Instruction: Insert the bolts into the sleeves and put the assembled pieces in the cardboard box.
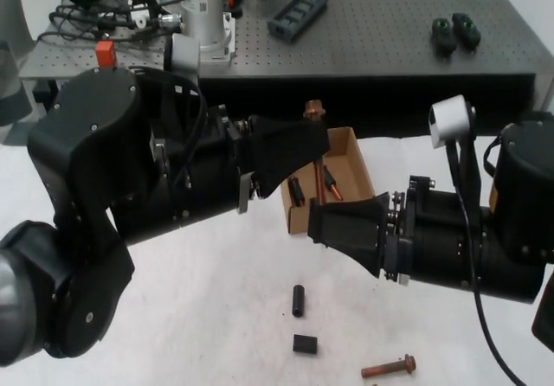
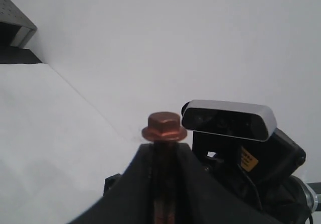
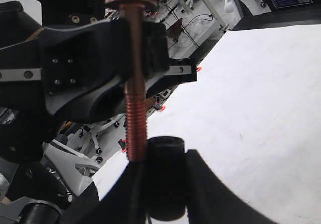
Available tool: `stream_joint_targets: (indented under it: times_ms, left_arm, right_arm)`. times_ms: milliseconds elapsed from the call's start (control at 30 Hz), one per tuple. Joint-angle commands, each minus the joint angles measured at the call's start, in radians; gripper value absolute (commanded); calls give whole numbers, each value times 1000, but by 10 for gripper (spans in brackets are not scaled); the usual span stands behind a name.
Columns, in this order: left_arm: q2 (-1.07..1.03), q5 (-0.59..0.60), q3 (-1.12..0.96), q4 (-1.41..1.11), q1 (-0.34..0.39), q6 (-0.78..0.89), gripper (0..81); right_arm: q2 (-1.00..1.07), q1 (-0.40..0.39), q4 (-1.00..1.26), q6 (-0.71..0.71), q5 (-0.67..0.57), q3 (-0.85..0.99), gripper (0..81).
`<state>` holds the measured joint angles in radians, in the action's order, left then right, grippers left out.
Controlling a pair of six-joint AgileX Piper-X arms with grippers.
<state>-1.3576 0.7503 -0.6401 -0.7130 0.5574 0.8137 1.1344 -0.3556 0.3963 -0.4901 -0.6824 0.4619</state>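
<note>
Bolt met sleeve over the middle of the white surface [image 1: 190, 317].
The left gripper [image 1: 318, 148] pinched the copper bolt [image 3: 134, 98] upright; the right gripper [image 1: 317, 221] clamped a black sleeve [image 3: 165, 179] at its threaded tip, which looked off the bore. Centring should come before pushing. The cardboard box [image 1: 360, 166] sat toward the far edge, loose sleeves [image 1: 298, 300] and a spare bolt [image 1: 389, 369] near the front edge, a perforated bench [image 1: 389, 31] beyond.

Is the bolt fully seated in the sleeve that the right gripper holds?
No, the bolt shows bare thread along its length, its tip only level with the top of the sleeve in the right gripper.
</note>
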Motion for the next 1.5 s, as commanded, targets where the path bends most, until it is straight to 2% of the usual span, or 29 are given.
stream_joint_targets:
  times_ms: [0, 167, 400, 800, 1000, 1033, 1100, 1233, 1267, 1367, 1467]
  left_arm:
    - [1, 9, -3, -10, 5, -6, 7]
    - [1, -31, -3, -33, 5, -6, 7]
    - [1, -40, -3, -22, 5, -32, 7]
    - [1, -33, -3, -22, 5, -36, 7]
    - [1, 8, -3, -19, 5, -36, 3]
    - [1, 22, -3, -12, 5, -36, 18]
    - [1, 40, -3, 13, 5, -41, 114]
    - [1, 16, -3, 92, 5, -75, 470]
    - [1, 0, -3, 110, 5, -89, 501]
    - [1, -34, -3, 136, 1, -145, 445]
    - [1, -72, -3, 136, -7, -167, 422]
  right_arm:
    - [-18, 7, 20, -3, -21, 20, 35]
    - [-18, 7, -94, 27, -79, 20, 35]
    - [-18, 5, -42, 35, -84, 20, 35]
    - [-18, 5, 88, 35, -23, 20, 35]
    - [-18, 5, 93, 42, 28, 20, 35]
    - [-18, 5, 93, 42, 28, 20, 35]
    - [-18, 7, 93, 42, 28, 20, 35]
    - [-10, 14, 67, 95, 80, 33, 35]
    - [-1, 26, 45, 107, 97, 47, 35]
    - [58, 80, -55, 173, 180, 118, 35]
    - [165, 138, -154, 250, 265, 234, 35]
